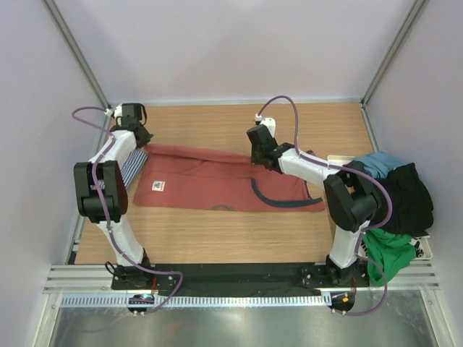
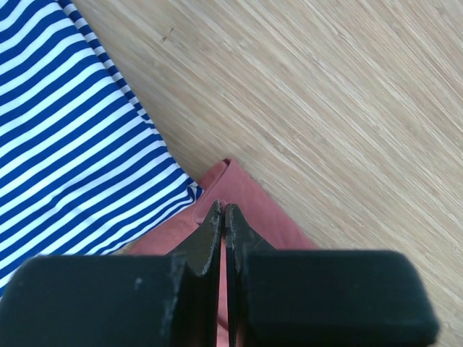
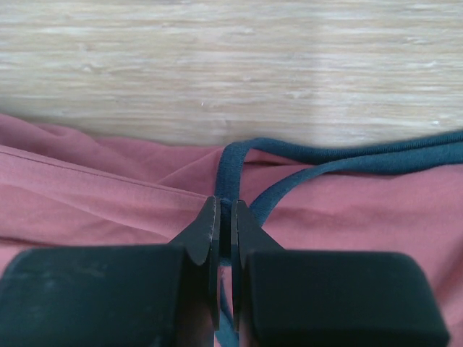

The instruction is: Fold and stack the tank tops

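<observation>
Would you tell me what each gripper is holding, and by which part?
Both hold the rust-red tank top: left gripper pinches a corner, right gripper its dark trim.

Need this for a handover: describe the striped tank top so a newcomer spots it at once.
On the wooden table, look at the left edge beside the left arm. The striped tank top lies there, its navy-and-white stripes unlike the rust-red top touching it.

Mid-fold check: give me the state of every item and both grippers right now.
rust-red tank top: spread on the table, far edge pinched at both ends.
striped tank top: lying flat at the left, ungripped.
left gripper: shut on the rust-red tank top's corner.
right gripper: shut on its dark trim.
spare clothes: heaped at the right edge, untouched.
</observation>
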Robot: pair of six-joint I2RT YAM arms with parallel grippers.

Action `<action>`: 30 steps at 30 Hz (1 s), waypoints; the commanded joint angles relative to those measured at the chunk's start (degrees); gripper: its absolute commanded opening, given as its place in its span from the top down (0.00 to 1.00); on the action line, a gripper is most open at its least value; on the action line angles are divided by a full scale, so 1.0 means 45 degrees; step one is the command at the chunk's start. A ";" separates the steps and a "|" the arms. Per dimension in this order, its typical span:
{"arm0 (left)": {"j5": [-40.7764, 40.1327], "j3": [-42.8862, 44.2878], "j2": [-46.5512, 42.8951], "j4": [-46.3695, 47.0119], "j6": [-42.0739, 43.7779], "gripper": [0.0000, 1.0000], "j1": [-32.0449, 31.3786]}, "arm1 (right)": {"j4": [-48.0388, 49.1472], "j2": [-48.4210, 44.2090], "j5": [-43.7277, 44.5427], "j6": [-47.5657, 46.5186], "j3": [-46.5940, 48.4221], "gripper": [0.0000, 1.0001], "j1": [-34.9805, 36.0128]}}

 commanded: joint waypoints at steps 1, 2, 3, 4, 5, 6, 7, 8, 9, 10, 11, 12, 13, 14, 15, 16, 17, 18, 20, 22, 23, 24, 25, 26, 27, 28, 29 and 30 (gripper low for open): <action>-0.0640 -0.0151 -0.0856 0.0178 -0.0284 1.00 0.0230 | 0.0383 -0.0918 0.0823 0.0114 -0.0257 0.99 0.0285; -0.0679 -0.0306 -0.0935 0.0139 -0.0265 1.00 0.0269 | 0.0363 -0.0996 0.0862 0.0114 -0.0374 0.99 0.0325; -0.0718 -0.0365 -0.0994 0.0138 -0.0303 1.00 0.0269 | 0.0363 -0.1035 0.0901 0.0114 -0.0433 0.99 0.0345; -0.0718 -0.0520 -0.1149 0.0138 -0.0304 1.00 0.0269 | 0.0382 -0.1152 0.0901 0.0114 -0.0492 0.99 0.0422; -0.0718 -0.0580 -0.1228 0.0138 -0.0323 1.00 0.0269 | 0.0363 -0.1230 0.0882 0.0114 -0.0589 0.99 0.0423; -0.0718 -0.0658 -0.1287 0.0138 -0.0343 1.00 0.0269 | 0.0363 -0.1289 0.0882 0.0114 -0.0609 0.99 0.0481; -0.0776 -0.0717 -0.1365 0.0157 -0.0381 1.00 0.0269 | 0.0324 -0.1406 0.0940 0.0114 -0.0629 0.99 0.0482; -0.0777 -0.0853 -0.1501 0.0196 -0.0382 1.00 0.0269 | 0.0285 -0.1484 0.0940 0.0114 -0.0706 0.99 0.0559; -0.0796 -0.0931 -0.1560 0.0197 -0.0382 1.00 0.0269 | 0.0285 -0.1562 0.0979 0.0114 -0.0746 0.99 0.0560; -0.0777 -0.1048 -0.1638 0.0255 -0.0420 1.00 0.0269 | 0.0246 -0.1718 0.0999 0.0095 -0.0785 0.99 0.0599; -0.0777 -0.1127 -0.1832 0.0275 -0.0479 1.00 0.0269 | 0.0246 -0.1797 0.1018 0.0094 -0.0882 0.99 0.0657; -0.0777 -0.1244 -0.1950 0.0314 -0.0518 1.00 0.0269 | 0.0246 -0.1856 0.1018 0.0094 -0.0922 0.99 0.0658; -0.0700 -0.1477 -0.2048 0.0488 -0.0538 1.00 0.0269 | 0.0207 -0.1991 0.1038 0.0094 -0.0980 0.99 0.0716; -0.0660 -0.1576 -0.2204 0.0509 -0.0538 1.00 0.0269 | 0.0168 -0.2031 0.1077 0.0094 -0.1039 0.99 0.0735; -0.0640 -0.1635 -0.2263 0.0509 -0.0577 1.00 0.0269 | 0.0168 -0.2071 0.1058 0.0094 -0.1078 0.99 0.0813; -0.0602 -0.1751 -0.2302 0.0509 -0.0596 1.00 0.0269 | 0.0168 -0.2110 0.1058 0.0114 -0.1194 0.99 0.0852; -0.0621 -0.1849 -0.2322 0.0509 -0.0616 1.00 0.0250 | 0.0168 -0.2149 0.1096 0.0114 -0.1253 0.99 0.0950; -0.0621 -0.1908 -0.2342 0.0451 -0.0636 1.00 0.0269 | 0.0129 -0.2130 0.1116 0.0153 -0.1312 0.99 0.0989; -0.0640 -0.2123 -0.2342 0.0353 -0.0733 1.00 0.0269 | 0.0187 -0.2130 0.1194 0.0251 -0.1546 0.99 0.1125; -0.0660 -0.2395 -0.2400 0.0275 -0.0811 1.00 0.0250 | 0.0284 -0.2091 0.1311 0.0367 -0.1819 0.99 0.1340; -0.0640 -0.2513 -0.2439 0.0294 -0.0869 1.00 0.0250 | 0.0323 -0.2090 0.1427 0.0445 -0.1917 0.99 0.1438; -0.0660 -0.2746 -0.2575 0.0294 -0.0889 1.00 0.0250 | 0.0343 -0.1994 0.1506 0.0504 -0.1995 0.99 0.1574; -0.0698 -0.2884 -0.2634 0.0275 -0.0890 1.00 0.0250 | 0.0382 -0.1954 0.1526 0.0582 -0.2190 0.99 0.1614; -0.0738 -0.3001 -0.2693 0.0275 -0.0928 1.00 0.0269 | 0.0440 -0.1896 0.1526 0.0699 -0.2288 0.99 0.1653; -0.0777 -0.3331 -0.2867 0.0256 -0.0967 1.00 0.0269 | 0.0499 -0.1818 0.1604 0.0758 -0.2405 0.99 0.1808; -0.0854 -0.3509 -0.2966 0.0236 -0.1026 1.00 0.0250 | 0.0558 -0.1778 0.1701 0.0875 -0.2658 0.99 0.1887; -0.1029 -0.3704 -0.3083 0.0255 -0.1104 1.00 0.0269 | 0.0616 -0.1778 0.1818 0.1011 -0.2815 0.98 0.1985; -0.1108 -0.4131 -0.3181 0.0391 -0.1182 1.00 0.0269 | 0.0675 -0.1778 0.1993 0.1128 -0.2991 0.98 0.2044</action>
